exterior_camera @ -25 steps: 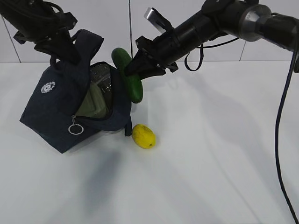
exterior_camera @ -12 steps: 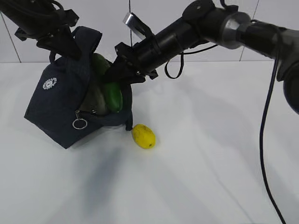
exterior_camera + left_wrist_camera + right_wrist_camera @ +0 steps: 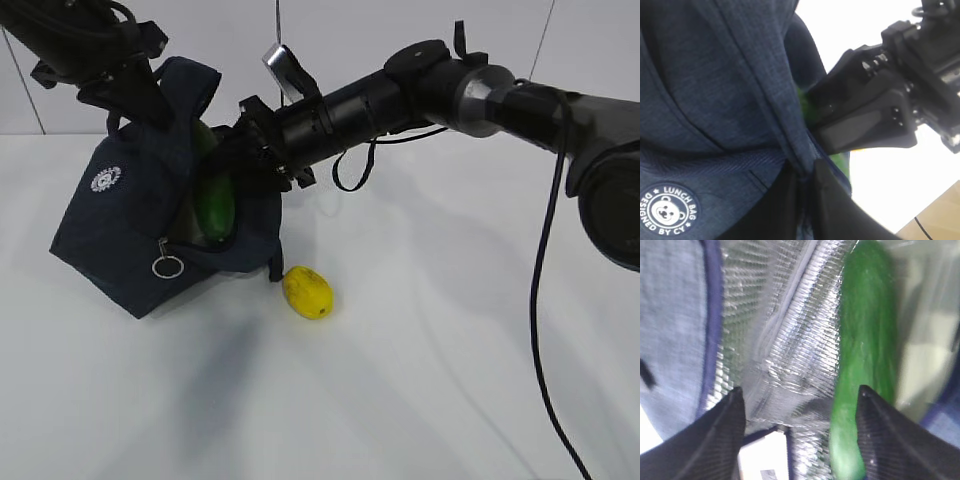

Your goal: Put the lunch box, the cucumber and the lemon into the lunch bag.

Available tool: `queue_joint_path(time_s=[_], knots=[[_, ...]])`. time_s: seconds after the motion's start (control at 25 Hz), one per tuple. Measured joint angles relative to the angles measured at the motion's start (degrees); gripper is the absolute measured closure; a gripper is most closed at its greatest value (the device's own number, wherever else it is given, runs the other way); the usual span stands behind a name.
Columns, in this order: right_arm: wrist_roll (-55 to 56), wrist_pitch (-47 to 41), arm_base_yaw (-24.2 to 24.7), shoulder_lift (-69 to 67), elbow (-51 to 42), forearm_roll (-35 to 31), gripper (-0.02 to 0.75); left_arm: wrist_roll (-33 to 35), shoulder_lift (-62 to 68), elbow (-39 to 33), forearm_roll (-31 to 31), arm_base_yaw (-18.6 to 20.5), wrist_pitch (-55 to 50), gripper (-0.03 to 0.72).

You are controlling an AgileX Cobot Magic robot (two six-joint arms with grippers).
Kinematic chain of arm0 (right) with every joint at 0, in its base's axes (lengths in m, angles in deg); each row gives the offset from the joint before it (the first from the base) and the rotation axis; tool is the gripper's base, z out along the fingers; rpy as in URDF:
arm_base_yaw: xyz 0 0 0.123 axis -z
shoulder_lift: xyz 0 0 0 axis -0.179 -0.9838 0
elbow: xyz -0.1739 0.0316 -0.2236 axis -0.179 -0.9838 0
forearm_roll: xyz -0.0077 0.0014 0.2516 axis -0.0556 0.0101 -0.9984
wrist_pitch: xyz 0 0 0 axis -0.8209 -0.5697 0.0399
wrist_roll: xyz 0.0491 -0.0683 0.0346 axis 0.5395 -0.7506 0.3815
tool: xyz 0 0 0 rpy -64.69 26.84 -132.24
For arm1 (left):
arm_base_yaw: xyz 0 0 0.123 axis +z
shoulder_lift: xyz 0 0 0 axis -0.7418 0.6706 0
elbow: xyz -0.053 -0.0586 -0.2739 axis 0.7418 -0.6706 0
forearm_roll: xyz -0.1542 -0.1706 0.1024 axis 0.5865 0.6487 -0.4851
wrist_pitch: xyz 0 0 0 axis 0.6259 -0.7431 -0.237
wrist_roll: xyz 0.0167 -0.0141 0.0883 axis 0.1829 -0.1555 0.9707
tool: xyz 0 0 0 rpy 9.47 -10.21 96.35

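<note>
While one cucumber [image 3: 214, 205] sits bagged, one lemon [image 3: 306, 291] lies outside.

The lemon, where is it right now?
In the exterior view the lemon lies on the white table, left of centre, just outside the lunch bag by its lower right corner.

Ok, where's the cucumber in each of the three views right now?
Exterior view: the cucumber stands in the lunch bag's mouth, left of centre, just off the right claw.
Left wrist view: only a green sliver between bag fabric and the right claw.
Right wrist view: a long green shape right of centre, against the silver lining.
Shared landmark: the navy lunch bag.
</note>
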Motion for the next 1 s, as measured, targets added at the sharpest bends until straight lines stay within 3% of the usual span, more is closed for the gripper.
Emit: queue_joint_path(time_s=[0.16,0.32,0.72,1.0], knots=[[-0.94,0.00,0.00,0.00,0.00,-1.57,0.241,0.00,0.00,0.00,0.00,0.00,-0.34,0.673],[-1.06,0.00,0.52,0.00,0.54,0.04,0.218,0.00,0.00,0.00,0.00,0.00,-0.34,0.673],[5.28,-0.30,2.40,5.99,6.72,23.31,0.223,0.00,0.00,0.00,-0.22,0.00,-0.34,0.673],[8.18,-0.58,1.69,14.77,2.14,30.46,0.243,0.00,0.00,0.00,-0.34,0.00,-0.34,0.673]])
